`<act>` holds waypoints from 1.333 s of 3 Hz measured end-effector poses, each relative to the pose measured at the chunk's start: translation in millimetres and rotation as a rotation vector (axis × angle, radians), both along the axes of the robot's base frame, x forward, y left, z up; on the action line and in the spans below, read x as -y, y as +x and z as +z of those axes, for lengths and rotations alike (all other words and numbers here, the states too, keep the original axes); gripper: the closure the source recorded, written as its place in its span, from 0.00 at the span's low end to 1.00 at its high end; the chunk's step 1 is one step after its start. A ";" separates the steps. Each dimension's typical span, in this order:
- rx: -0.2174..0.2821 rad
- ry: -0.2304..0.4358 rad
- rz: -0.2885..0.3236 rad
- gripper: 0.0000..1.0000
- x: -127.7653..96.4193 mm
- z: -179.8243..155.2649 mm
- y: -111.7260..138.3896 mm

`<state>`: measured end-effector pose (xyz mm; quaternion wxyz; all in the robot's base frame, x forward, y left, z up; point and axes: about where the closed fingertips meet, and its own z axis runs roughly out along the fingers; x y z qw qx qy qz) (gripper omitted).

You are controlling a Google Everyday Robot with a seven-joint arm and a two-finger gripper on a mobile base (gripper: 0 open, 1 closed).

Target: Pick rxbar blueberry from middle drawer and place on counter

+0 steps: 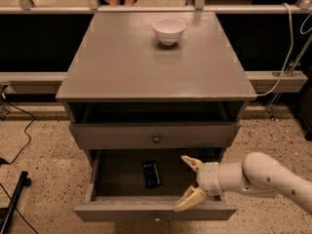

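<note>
Camera view: gripper point(183, 183), spread open and empty, hangs over the right of the open middle drawer point(156, 212), rxbar blueberry point(151, 174) on the drawer floor to its left; shift left and straddle the bar's narrow sides.

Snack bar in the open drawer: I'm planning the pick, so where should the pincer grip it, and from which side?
Probably across its narrow width, near mid-length, coming from above. The snack bar lies flat on the drawer floor, long edges running front to back, leaving only its top free. The pincer, open, hovers to its right in the view.
</note>
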<state>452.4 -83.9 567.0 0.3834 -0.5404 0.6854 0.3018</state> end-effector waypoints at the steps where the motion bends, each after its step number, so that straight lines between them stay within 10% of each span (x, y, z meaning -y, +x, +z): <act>1: 0.049 0.010 -0.039 0.00 -10.4 -26.7 34.9; 4: 0.091 0.061 0.001 0.00 -41.2 -110.8 80.2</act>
